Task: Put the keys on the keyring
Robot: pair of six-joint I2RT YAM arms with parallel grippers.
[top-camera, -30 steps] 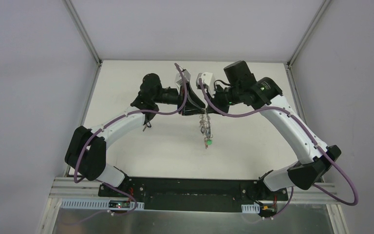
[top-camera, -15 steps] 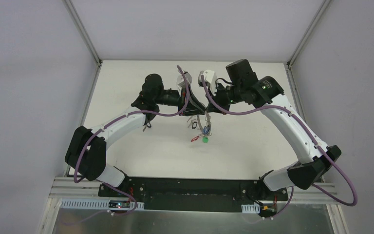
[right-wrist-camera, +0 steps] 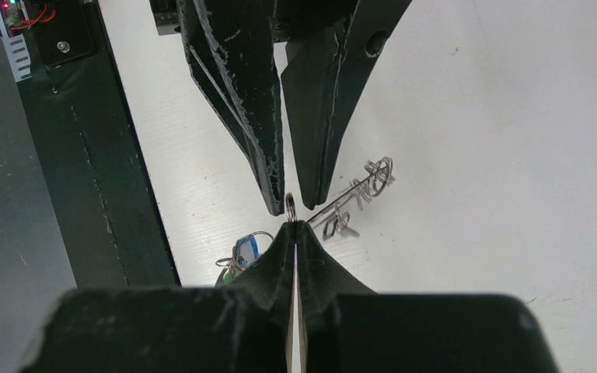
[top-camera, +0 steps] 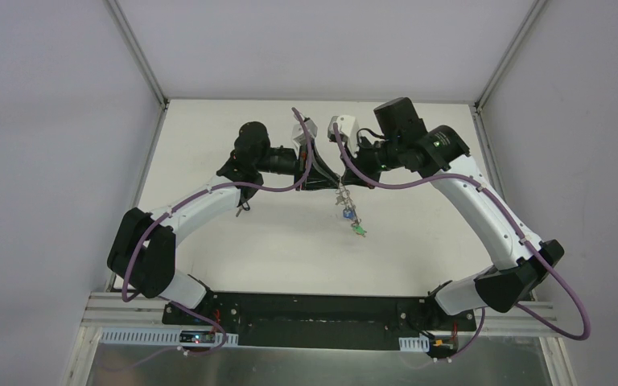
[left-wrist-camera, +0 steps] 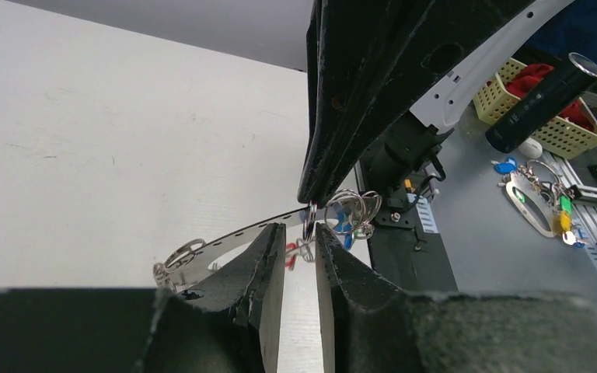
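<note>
The only container in sight is a yellow basket (left-wrist-camera: 567, 128) in the left wrist view, well beyond the right jaws and off the desk (top-camera: 233, 249). Something red (left-wrist-camera: 540, 78) lies in it, too blurred to name. A black tube (left-wrist-camera: 544, 101) lies across in front of the basket. Nearer, on a grey surface (left-wrist-camera: 474, 256), there is a separate bunch of keys (left-wrist-camera: 540, 206).

The two pairs of jaws meet tip to tip above the desk. The right jaws are pressed together on one end of the keyring (left-wrist-camera: 233, 237), a thin grey metal hoop that runs away from their tips. The left jaws stand a narrow gap apart, with the desk showing through the slit. A small ring (right-wrist-camera: 290, 203) sits right at their tips, between the two pairs of jaws. Whether the left jaws actually pinch it cannot be told.

The keys (top-camera: 352, 219) hang on the keyring just below the meeting jaws, towards the arm bases. A blue tag (right-wrist-camera: 247, 250) sits among them, and a green tag (top-camera: 360, 232) is the farthest thing from the jaws. Whether the lowest one touches the desk cannot be told.

The desk is plain white. A black base plate (top-camera: 314, 310) lies along its near edge, far from the jaws. Pale grey walls (top-camera: 48, 121) close it in on three sides, with metal posts (top-camera: 141, 56) at the far corners.
</note>
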